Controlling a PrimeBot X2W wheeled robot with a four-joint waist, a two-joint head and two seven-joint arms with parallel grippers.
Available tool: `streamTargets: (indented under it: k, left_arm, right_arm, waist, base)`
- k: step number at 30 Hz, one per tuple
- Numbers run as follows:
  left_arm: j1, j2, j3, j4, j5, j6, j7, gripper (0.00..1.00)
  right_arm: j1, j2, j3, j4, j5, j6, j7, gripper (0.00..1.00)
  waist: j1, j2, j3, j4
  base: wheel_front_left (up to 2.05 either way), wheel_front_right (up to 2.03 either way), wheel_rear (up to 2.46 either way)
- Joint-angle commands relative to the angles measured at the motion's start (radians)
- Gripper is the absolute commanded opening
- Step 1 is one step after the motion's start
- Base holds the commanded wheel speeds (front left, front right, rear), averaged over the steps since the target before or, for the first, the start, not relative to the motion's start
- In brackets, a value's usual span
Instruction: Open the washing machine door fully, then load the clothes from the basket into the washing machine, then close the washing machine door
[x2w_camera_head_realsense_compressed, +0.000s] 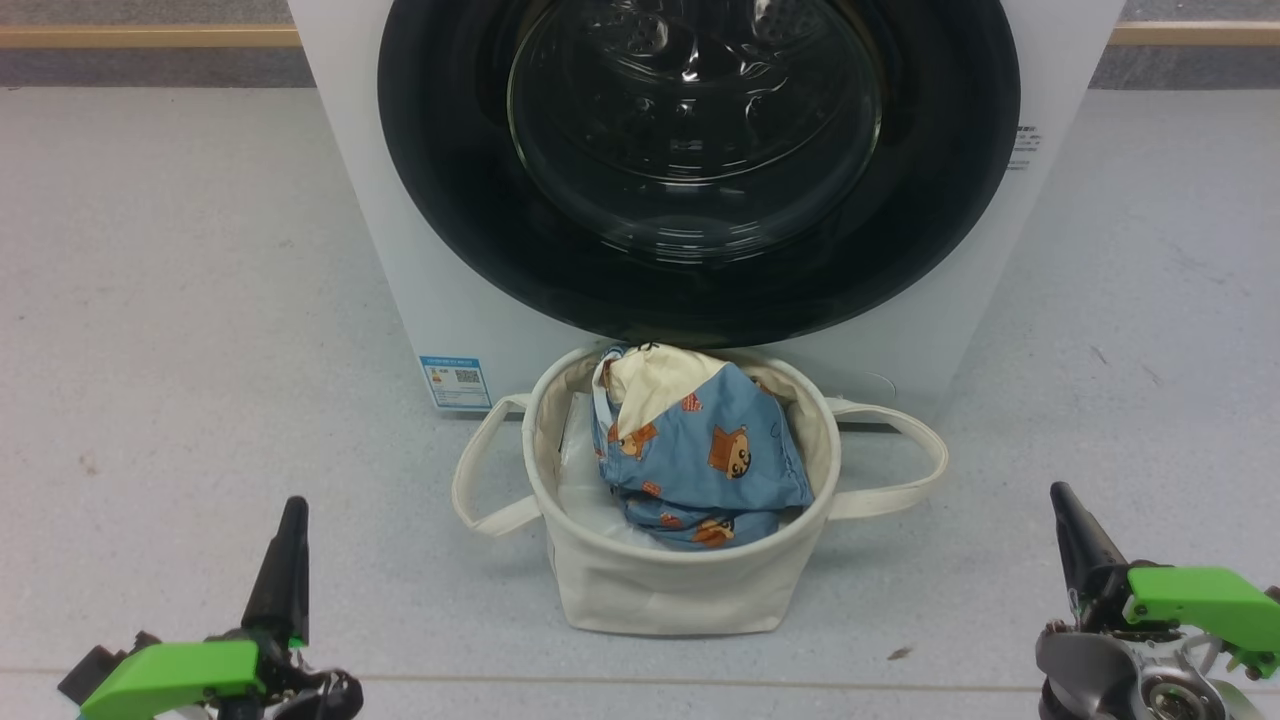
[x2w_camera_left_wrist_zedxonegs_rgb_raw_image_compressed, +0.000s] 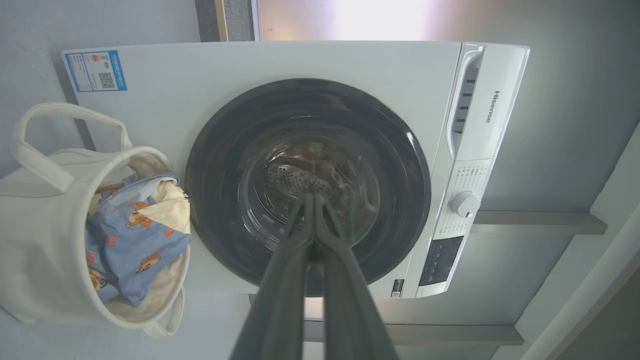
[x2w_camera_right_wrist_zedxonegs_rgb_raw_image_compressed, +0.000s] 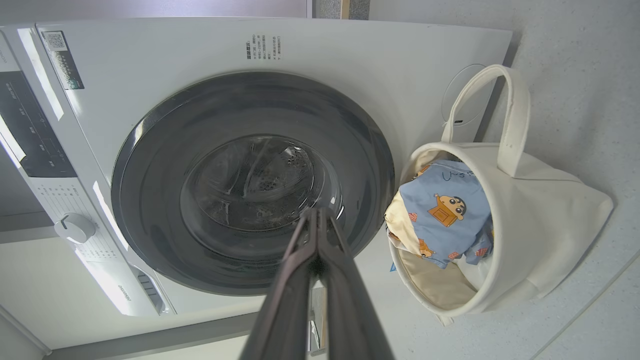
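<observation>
Door (x2w_camera_head_realsense_compressed: 695, 140) is closed flush against the machine (x2w_camera_head_realsense_compressed: 470, 320), and the perforated drum shows dimly through its glass bowl. A blue sticker (x2w_camera_head_realsense_compressed: 455, 382) sits on the machine's lower left corner. The basket (x2w_camera_head_realsense_compressed: 670, 590) stands on the floor (x2w_camera_head_realsense_compressed: 180, 350), just near of the machine and below the door's bottom rim. Its two loop handles lie out to left and right. The clothes (x2w_camera_head_realsense_compressed: 700, 450) are heaped inside it, toward its right and far side, with a cream lining folded up on top. White padding (x2w_camera_head_realsense_compressed: 580, 490) shows along the basket's left inner wall. The left gripper (x2w_camera_head_realsense_compressed: 293, 510) is at the near left, fingers pressed together and holding nothing. The right gripper (x2w_camera_head_realsense_compressed: 1062, 495) is at the near right, likewise clenched and empty. Both point toward the machine and are well apart from the basket. In each wrist view the closed fingers line up against the door.
</observation>
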Motion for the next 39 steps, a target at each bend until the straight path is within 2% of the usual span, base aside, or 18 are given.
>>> streamTargets:
  k: [1, 8, 9, 13, 31, 36, 39]
  left_arm:
    - [-0.024, 0.006, 0.035, -0.035, 0.004, -0.005, 0.007, 0.0]
    - [-0.024, 0.006, 0.035, -0.035, 0.004, -0.005, 0.007, 0.0]
    - [0.0, 0.0, 0.0, 0.0, 0.0, 0.0, 0.0, 1.0]
    - [0.015, -0.005, -0.003, 0.05, 0.0, 0.002, -0.001, 1.0]
    - [-0.02, 0.009, 0.007, 0.043, 0.013, 0.009, -0.02, 1.0]
    - [-0.031, 0.018, 0.002, 0.039, 0.035, 0.014, -0.032, 1.0]
    - [-0.037, 0.032, -0.012, 0.036, 0.071, 0.013, -0.045, 1.0]
  right_arm:
    - [-0.02, -0.026, 0.015, -0.039, 0.006, 0.0, -0.007, 0.0]
    - [-0.02, -0.026, 0.015, -0.039, 0.006, 0.0, -0.007, 0.0]
    - [0.0, 0.0, 0.0, 0.0, 0.0, 0.0, 0.0, 1.0]
    - [0.02, 0.018, 0.013, 0.044, 0.0, 0.0, 0.0, 1.0]
    - [-0.024, 0.046, -0.014, 0.061, 0.03, 0.0, 0.004, 1.0]
    - [-0.04, 0.043, -0.007, 0.059, -0.004, 0.0, -0.002, 1.0]
    - [-0.052, 0.034, 0.012, 0.056, -0.071, 0.0, -0.011, 1.0]
  waist:
    - [0.0, 0.0, 0.0, 0.0]
    - [0.0, 0.0, 0.0, 0.0]
    - [0.0, 0.0, 0.0, 0.0]
    - [0.0, 0.0, 0.0, 0.0]
    - [0.0001, 0.0, -0.002, 0.014]
    - [0.0, 0.0, -0.003, 0.018]
    - [0.0, 0.0, -0.003, 0.02]
  base:
    - [0.0, 0.0, 0.0]
    - [0.0, 0.0, 0.0]
    - [0.0, 0.0, 0.0]
    - [0.0, 0.0, 0.0]
    - [0.0, 0.0, 0.0]
    - [0.0, 0.0, 0.0]
    - [0.0, 0.0, 0.0]
